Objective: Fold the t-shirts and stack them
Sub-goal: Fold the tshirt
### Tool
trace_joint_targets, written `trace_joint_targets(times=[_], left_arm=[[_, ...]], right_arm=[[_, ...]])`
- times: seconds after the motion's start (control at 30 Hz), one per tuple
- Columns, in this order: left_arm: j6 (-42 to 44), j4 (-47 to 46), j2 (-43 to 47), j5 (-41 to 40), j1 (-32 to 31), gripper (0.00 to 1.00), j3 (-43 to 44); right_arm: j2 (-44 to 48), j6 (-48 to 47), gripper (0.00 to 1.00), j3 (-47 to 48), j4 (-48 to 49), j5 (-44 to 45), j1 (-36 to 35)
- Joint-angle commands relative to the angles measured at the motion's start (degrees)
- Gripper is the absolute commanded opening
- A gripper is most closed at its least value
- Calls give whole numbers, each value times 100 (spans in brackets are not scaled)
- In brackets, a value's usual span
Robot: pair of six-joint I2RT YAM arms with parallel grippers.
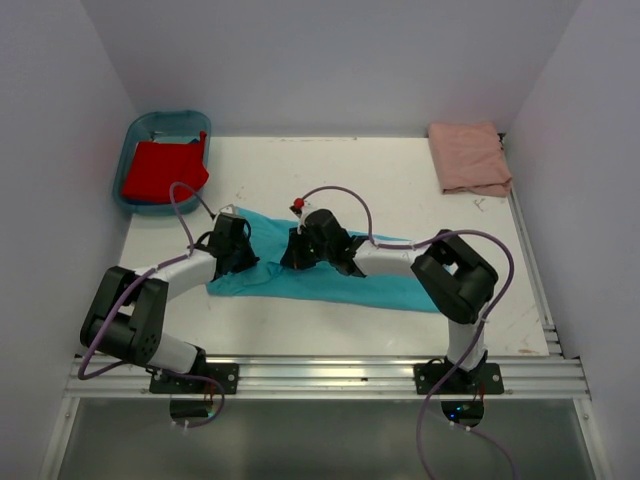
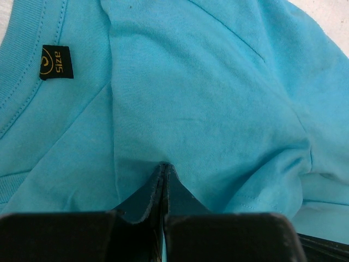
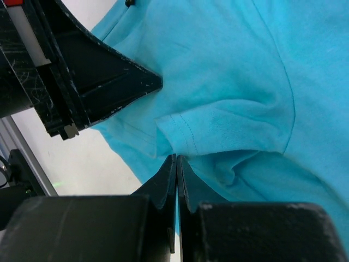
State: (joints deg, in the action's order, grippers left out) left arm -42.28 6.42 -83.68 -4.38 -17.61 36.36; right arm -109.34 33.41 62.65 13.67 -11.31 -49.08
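step: fold turquoise shirt [image 1: 330, 288] | left jaws: shut, pressing on its cloth; right jaws: clenched on its cloth | advice: once both grip, lift together, edge taut

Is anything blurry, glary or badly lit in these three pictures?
Top external view: soft even light, faint shadows under the arms, turquoise t-shirt clear. Left wrist view: neck label crisp, left gripper dark and underexposed. Right wrist view: stitching sharp, right gripper slightly soft; no glare.

Bare table [image 1: 300, 170] beyond turquoise shirt [image 1: 330, 285] passable; blue tub [image 1: 150, 122] (far left), pink shirt [image 1: 470, 158] block far corners
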Motion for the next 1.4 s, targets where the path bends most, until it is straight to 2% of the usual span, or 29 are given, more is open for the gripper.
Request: trace_joint_targets(times=[0.0,0.13,0.27,0.3,0.37,0.4,0.5,0.57,0.77,1.37], left_arm=[[106,114,-184,34,47,0,-173],[115,123,-184,69,47,0,-138],[124,167,-122,43,47,0,-155],[124,158,-122,43,47,0,-155],[124,141,-131,60,47,0,-173],[124,132,-148,69,47,0,-164],[115,123,-175,78,47,0,-173],[106,123,-175,95,47,0,-164],[106,114,-193,113,47,0,-147],[97,141,-26,113,38,0,-252]], right_arm=[[36,-203,0,317,5,322,-5],[-210,-440,0,590,-276,437,4],[104,-580,0,520,-496,726,4],[193,-616,3,476,-567,840,4],[412,-721,17,458,-698,999,-5],[457,-748,31,519,-1012,1025,4],[589,-853,55,608,-1349,1114,-5],[755,-845,60,503,-1350,1114,-5],[906,-836,61,291,-1350,1114,-5],[-210,-660,51,731,-963,841,-5]])
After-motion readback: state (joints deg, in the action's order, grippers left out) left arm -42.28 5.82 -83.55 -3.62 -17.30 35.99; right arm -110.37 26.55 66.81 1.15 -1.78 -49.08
